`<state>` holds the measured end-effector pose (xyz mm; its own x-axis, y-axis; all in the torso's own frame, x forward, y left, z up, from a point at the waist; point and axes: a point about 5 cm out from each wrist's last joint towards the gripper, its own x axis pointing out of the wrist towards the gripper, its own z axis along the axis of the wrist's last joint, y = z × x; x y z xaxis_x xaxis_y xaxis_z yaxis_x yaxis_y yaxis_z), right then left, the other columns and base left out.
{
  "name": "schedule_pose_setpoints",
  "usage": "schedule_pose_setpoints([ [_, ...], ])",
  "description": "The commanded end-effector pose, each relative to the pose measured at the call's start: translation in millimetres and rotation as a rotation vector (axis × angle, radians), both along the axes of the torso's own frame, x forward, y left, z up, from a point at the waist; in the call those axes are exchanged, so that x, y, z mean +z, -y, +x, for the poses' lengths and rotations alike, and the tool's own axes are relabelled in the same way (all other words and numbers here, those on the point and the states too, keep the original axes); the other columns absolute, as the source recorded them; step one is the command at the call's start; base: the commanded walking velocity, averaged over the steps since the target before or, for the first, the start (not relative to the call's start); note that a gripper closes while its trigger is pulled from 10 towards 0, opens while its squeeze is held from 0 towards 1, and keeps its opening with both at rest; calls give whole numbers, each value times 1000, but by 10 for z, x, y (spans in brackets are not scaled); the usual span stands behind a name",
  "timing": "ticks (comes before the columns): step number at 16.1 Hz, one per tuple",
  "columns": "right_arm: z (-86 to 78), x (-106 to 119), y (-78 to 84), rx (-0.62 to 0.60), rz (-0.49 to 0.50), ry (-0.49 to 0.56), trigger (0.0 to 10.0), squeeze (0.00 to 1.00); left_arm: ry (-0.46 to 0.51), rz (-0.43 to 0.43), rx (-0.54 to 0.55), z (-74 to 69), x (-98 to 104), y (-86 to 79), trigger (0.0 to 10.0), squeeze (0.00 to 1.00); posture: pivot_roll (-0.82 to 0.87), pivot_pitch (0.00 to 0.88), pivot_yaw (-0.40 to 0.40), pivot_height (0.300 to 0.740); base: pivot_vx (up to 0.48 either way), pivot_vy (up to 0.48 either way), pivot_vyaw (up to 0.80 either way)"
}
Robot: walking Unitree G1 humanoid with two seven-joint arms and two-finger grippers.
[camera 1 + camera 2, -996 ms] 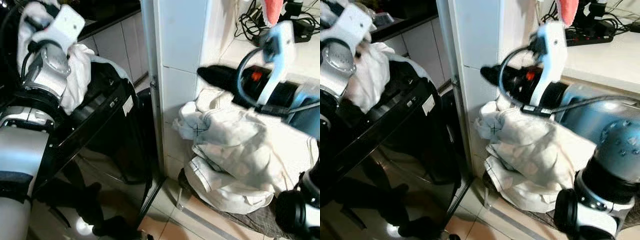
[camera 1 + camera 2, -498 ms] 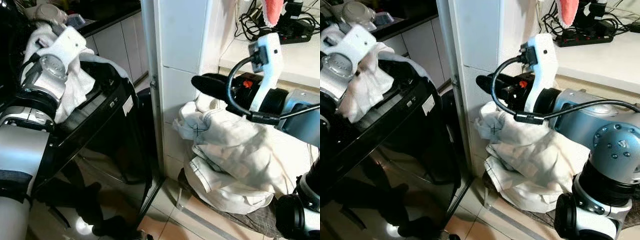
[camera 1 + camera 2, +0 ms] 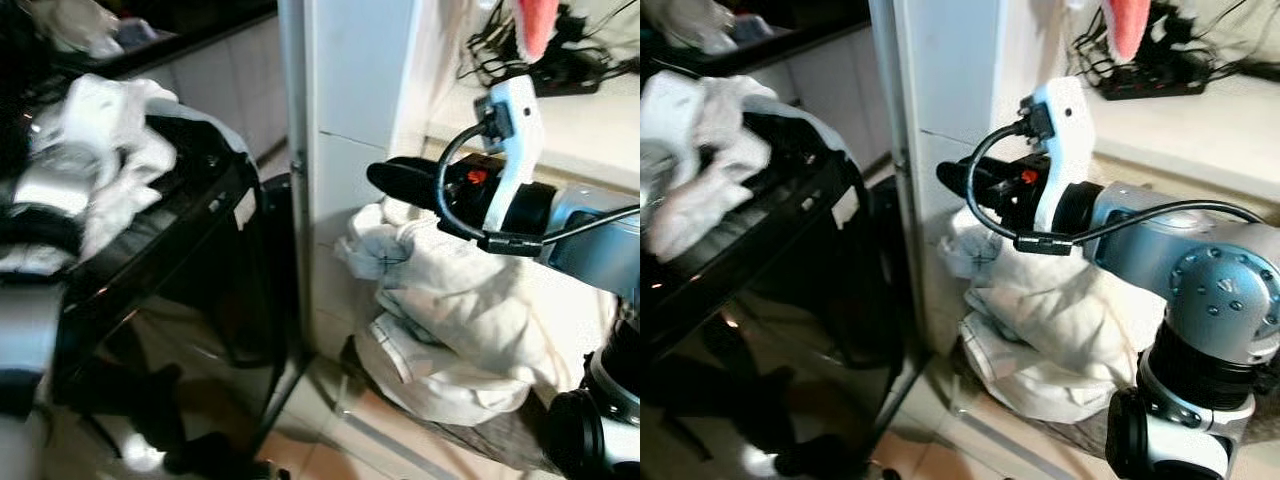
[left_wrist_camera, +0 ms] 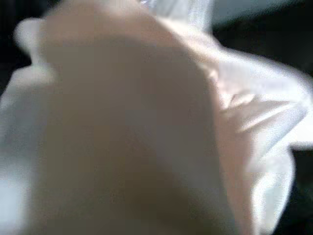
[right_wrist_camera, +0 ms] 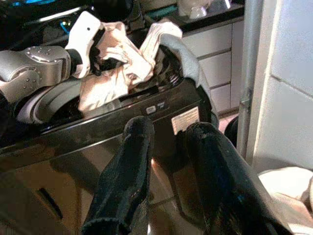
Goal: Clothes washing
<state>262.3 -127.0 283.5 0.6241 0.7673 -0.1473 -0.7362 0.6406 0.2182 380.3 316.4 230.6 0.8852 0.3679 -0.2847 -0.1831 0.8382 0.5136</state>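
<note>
Left gripper (image 5: 95, 46) clamps a white garment (image 3: 110, 150) at the washer's (image 3: 180, 260) rim; right gripper (image 5: 168, 176), empty and parted, hovers; release deep inside.

Tiled floor (image 3: 330, 440) across the bottom of the frame — a heap of white laundry (image 3: 450, 320) lies on a dark-topped stool at lower right; white desk (image 3: 590, 110), upper right, carries a black power strip (image 3: 560, 70) and cables

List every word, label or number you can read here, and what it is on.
None can be read.
White sticker on the black washer: print too small to read.
Small grey badge beside it: too blurred to read.
Same sticker in the head view: blurred blank.
</note>
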Motion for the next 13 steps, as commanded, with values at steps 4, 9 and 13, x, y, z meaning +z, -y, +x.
schedule_pose_setpoints([
  [4, 51, 50, -71, 50, -4, 6, 10000, 0, 26, 443, 303, -397, 374, -674, 10000, 1000, 23, 0, -20, 740, 0, 0, 0],
  [9, 50, 46, -43, 39, -4, 11, 10000, 0, -7, 659, 389, -573, 499, -863, 10000, 0, 9, 0, 2, 740, 0, 0, 0],
  [13, 60, 37, -23, 25, -5, 13, 10000, 0, 12, 754, 494, -781, 713, -1052, 10000, 0, 7, 0, 9, 740, 0, 0, 0],
])
